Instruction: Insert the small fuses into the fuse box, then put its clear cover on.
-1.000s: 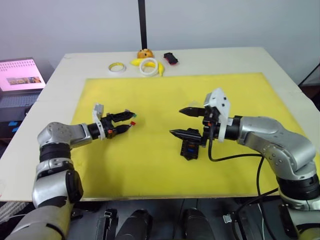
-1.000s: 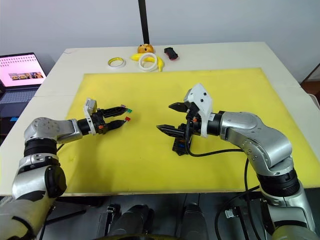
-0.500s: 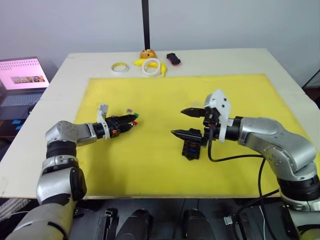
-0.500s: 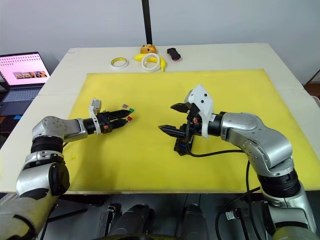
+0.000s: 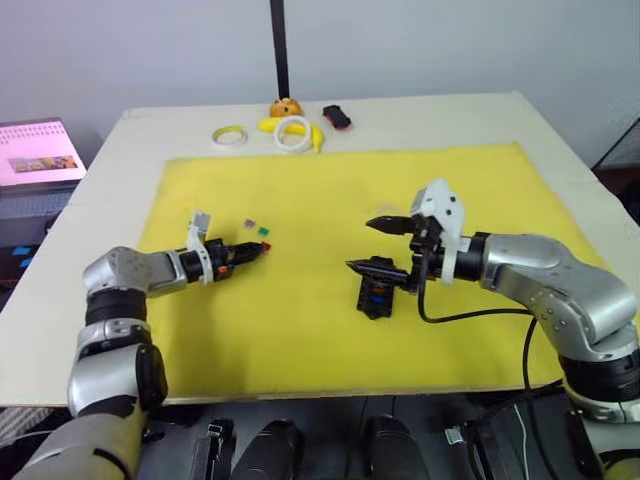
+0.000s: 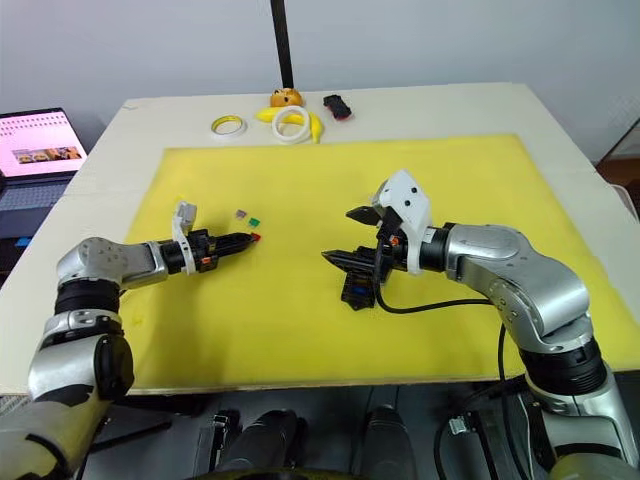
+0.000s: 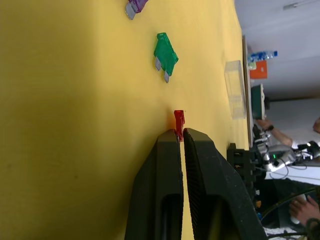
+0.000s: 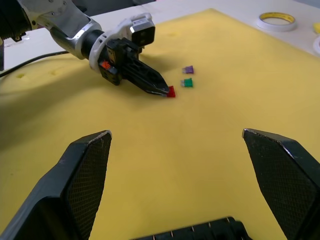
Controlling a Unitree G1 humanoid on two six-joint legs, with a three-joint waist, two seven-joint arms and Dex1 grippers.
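A red fuse [image 7: 179, 119] is pinched by the left gripper [image 7: 180, 136] low over the mat's [image 5: 300, 330] left half. The right gripper [image 5: 377, 245], jaws spread, is held above the fuse box [image 5: 376, 296].

The right gripper [image 5: 380, 246] hides much of the fuse box [image 5: 375, 297], so its slots cannot be counted. The red fuse [image 7: 179, 119] is half buried between the left gripper's [image 7: 181, 132] fingertips. The clear cover [image 7: 235, 88] looks faint, perhaps lying flat.
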